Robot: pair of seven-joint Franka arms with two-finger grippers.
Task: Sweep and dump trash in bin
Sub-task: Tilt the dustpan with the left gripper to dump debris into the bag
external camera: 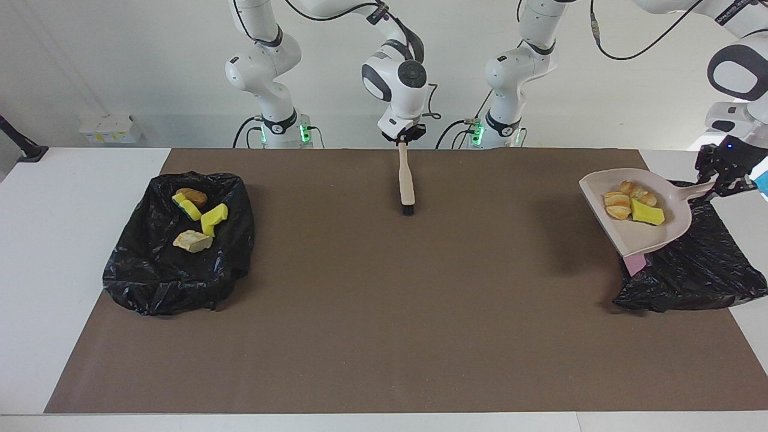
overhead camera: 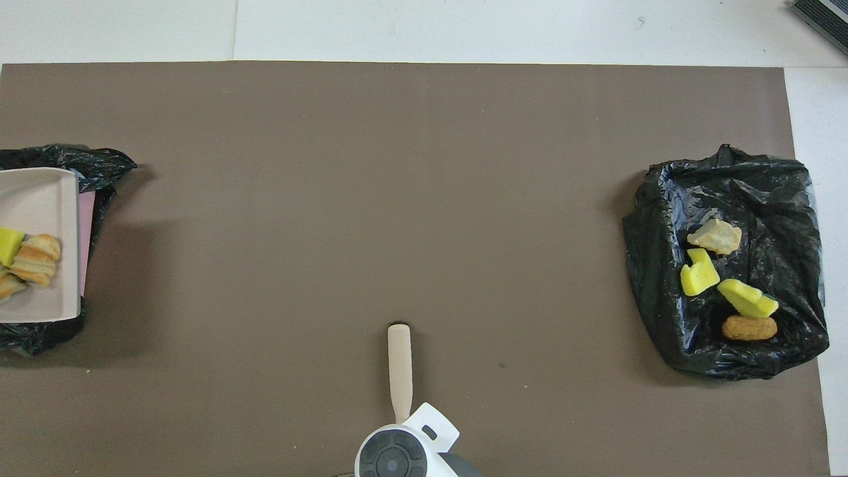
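Brown mat (external camera: 384, 312) covers white worktop (external camera: 72, 252), bare white strips at both ends. White box (external camera: 110, 128) at wall past right arm's end. Black clamp mount (external camera: 21, 144) on worktop corner there, another (external camera: 741, 147) at left arm's end. Pink flat piece (external camera: 635, 264) on black liner at left arm's end.

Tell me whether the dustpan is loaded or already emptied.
Loaded. The dustpan carries a yellow sponge chunk and bread-like lumps, held by the left gripper over the black bag.

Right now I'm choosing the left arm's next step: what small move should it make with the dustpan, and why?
Probably tip the dustpan. The left gripper holds it by the handle over the black bag, with three scraps lying in it.
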